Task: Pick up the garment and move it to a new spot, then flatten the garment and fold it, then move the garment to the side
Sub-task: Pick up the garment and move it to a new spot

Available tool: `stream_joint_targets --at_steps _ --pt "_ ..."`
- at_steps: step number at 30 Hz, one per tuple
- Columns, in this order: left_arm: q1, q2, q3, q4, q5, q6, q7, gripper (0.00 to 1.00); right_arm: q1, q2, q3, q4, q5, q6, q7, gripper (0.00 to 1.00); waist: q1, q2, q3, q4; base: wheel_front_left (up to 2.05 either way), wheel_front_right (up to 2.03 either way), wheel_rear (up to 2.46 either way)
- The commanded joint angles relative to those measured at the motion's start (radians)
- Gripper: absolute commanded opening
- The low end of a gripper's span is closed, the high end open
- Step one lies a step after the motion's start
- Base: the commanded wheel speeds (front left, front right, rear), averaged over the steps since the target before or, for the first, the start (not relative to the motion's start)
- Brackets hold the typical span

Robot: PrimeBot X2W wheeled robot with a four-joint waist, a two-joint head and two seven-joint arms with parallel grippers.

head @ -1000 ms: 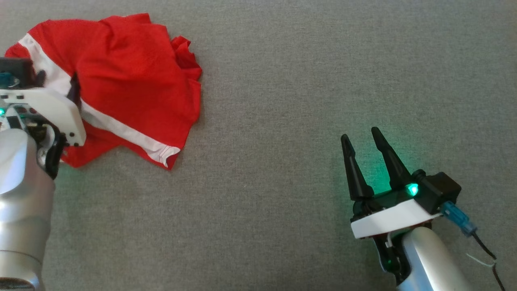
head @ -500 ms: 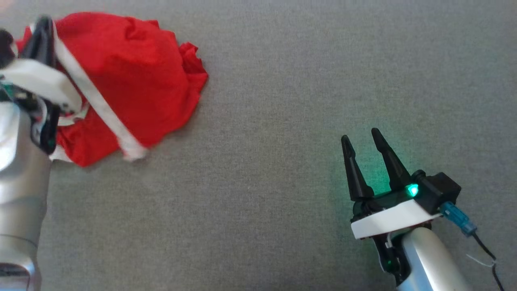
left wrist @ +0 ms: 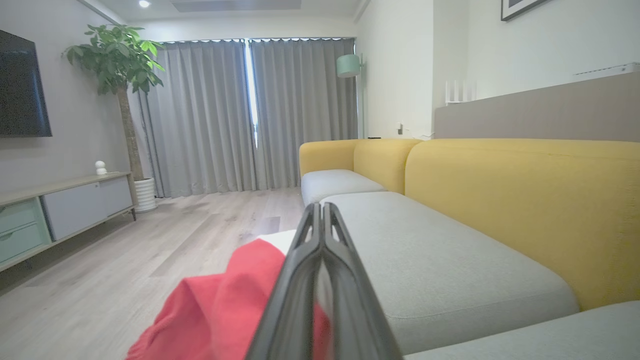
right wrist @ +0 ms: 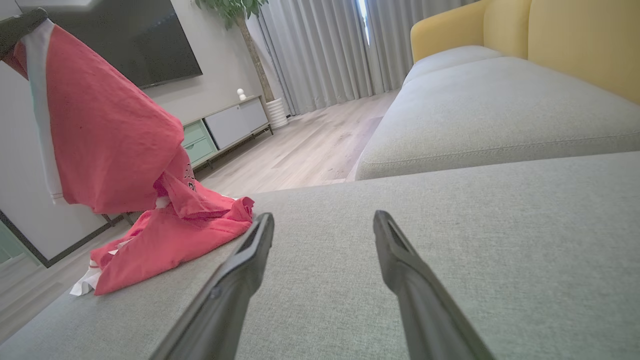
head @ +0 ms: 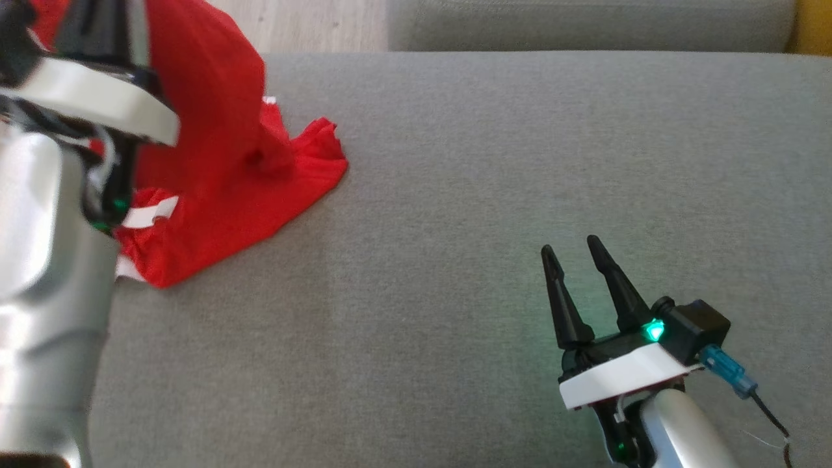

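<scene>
While the left end effector [left wrist: 320, 210] clamps the red garment [head: 214, 130], cloth hanging, rest on the grey sofa [head: 487, 162], right end effector [head: 570, 245] spread apart.

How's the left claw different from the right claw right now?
The left claw is shut on the red garment; the right claw is open and empty. The left claw is raised, garment hanging from it; the right claw hovers low over the grey cushion. Both are dark and two-fingered.
</scene>
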Motion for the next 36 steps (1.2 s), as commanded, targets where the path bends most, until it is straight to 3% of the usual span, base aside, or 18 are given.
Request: stream_joint_targets --at_steps 1,7,13,20,28,29,30,36 --pt "-0.007 0.029 0.018 -0.094 -0.007 0.015 0.028 0.0 -0.015 -0.003 0.027 -0.028 0.01 -0.001 -0.011 1.0 0.0002 0.0 -0.018 -0.019 0.0 0.0 0.0" --pt "0.052 -0.04 -0.036 -0.273 -0.02 0.048 0.088 0.0 -0.025 -0.003 0.03 -0.038 0.025 -0.001 -0.011 1.0 0.0002 0.0 -0.031 -0.081 0.0 0.0 0.0" --pt "0.08 -0.131 -0.095 -0.341 -0.027 0.077 0.096 0.0 -0.042 -0.003 0.04 -0.056 0.043 -0.001 -0.011 1.0 0.0002 0.0 -0.03 -0.169 0.0 0.0 0.0" --pt "0.038 -0.25 -0.165 -0.319 -0.027 0.11 0.054 0.0 -0.096 -0.003 0.066 -0.089 0.091 -0.001 -0.011 1.0 0.0002 0.0 0.024 -0.325 0.0 0.0 0.0" --pt "-0.055 -0.288 -0.23 -0.228 -0.061 0.155 -0.061 0.0 -0.117 -0.003 0.059 -0.135 0.112 -0.001 -0.011 1.0 0.0002 0.0 0.07 -0.421 0.0 0.0 0.0" --pt "-0.059 -0.289 -0.241 -0.212 -0.066 0.16 -0.072 0.58 -0.116 -0.003 0.057 -0.137 0.111 -0.001 -0.011 1.0 0.0002 0.0 0.071 -0.422 0.0 0.0 0.0" --pt "-0.059 -0.29 -0.254 -0.19 -0.069 0.164 -0.074 1.0 -0.115 -0.003 0.054 -0.139 0.109 -0.001 -0.011 1.0 0.0002 0.0 0.071 -0.421 0.0 0.0 0.0" --pt "-0.003 -0.272 -0.28 -0.068 -0.074 0.167 -0.109 1.0 -0.101 -0.003 0.008 -0.141 0.09 -0.001 -0.011 1.0 0.0002 0.0 0.059 -0.365 0.0 0.0 0.0"
